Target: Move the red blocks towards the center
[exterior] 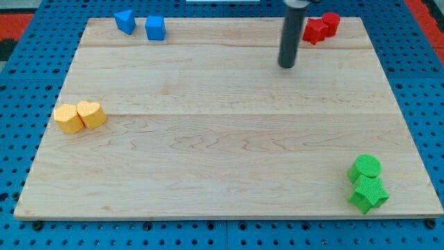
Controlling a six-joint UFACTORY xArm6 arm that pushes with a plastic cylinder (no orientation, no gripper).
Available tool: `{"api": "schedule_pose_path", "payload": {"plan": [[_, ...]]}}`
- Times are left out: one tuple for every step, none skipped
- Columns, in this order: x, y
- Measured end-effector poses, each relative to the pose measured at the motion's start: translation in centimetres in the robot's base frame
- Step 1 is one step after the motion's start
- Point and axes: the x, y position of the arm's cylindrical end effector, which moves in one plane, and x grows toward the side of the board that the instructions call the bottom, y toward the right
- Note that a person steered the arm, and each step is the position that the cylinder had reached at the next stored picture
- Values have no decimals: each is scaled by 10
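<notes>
Two red blocks sit touching at the view's top right corner of the wooden board: a star-like red block (pixel 314 30) and a rounder red block (pixel 331 23) just to its right. My tip (pixel 286 65) stands on the board a little below and to the left of them, apart from both. The dark rod rises from it out of the view's top.
A blue triangular block (pixel 125 21) and a blue cube (pixel 155 28) lie at the top left. Two yellow blocks (pixel 80 117) touch at the left edge. A green cylinder (pixel 365 167) and a green star block (pixel 368 194) sit at the bottom right.
</notes>
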Motion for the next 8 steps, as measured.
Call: {"api": "schedule_pose_path", "payload": {"plan": [[-26, 73], [-50, 131], [-111, 115], [-121, 102], [-91, 39], [-38, -16], [5, -63], [-24, -100]]}}
